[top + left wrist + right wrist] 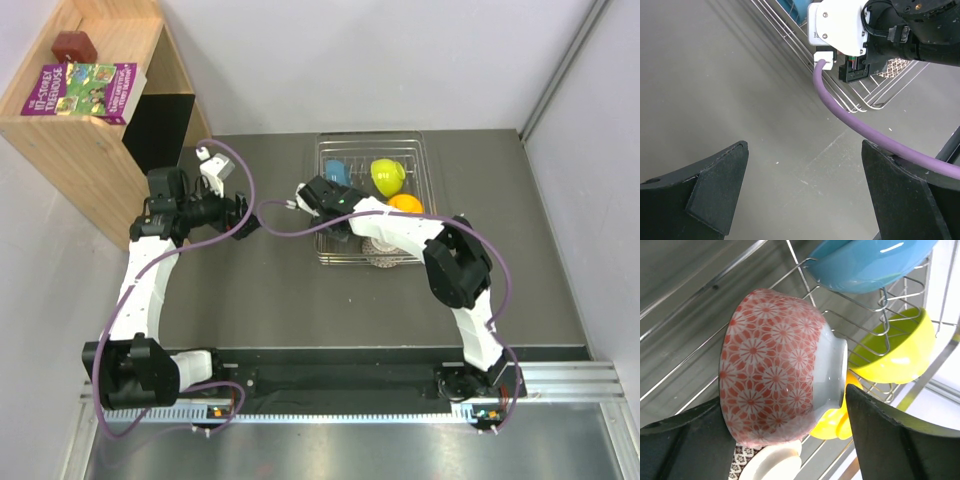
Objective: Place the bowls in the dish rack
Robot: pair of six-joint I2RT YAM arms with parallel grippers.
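Observation:
The dish rack (pixel 424 165) stands at the middle back of the table. In it are the blue bowl (pixel 336 172), the yellow-green bowl (pixel 387 176), the orange bowl (pixel 405 204) and the lattice bowl (pixel 381 247). My right gripper (pixel 312 196) reaches into the rack's left side. In the right wrist view the right gripper (pixel 785 400) is open around the pinkish-red bowl (pixel 772 365), which is on its side with its white foot against one finger (pixel 890 435). The arm hides this bowl in the top view. My left gripper (pixel 243 216) is open and empty over bare table left of the rack.
A wooden shelf (pixel 110 140) stands at the back left with a book (pixel 85 88) and a dark red object (pixel 74 45) on top. A purple cable (pixel 850 117) runs between my left gripper and the rack corner (pixel 867 102).

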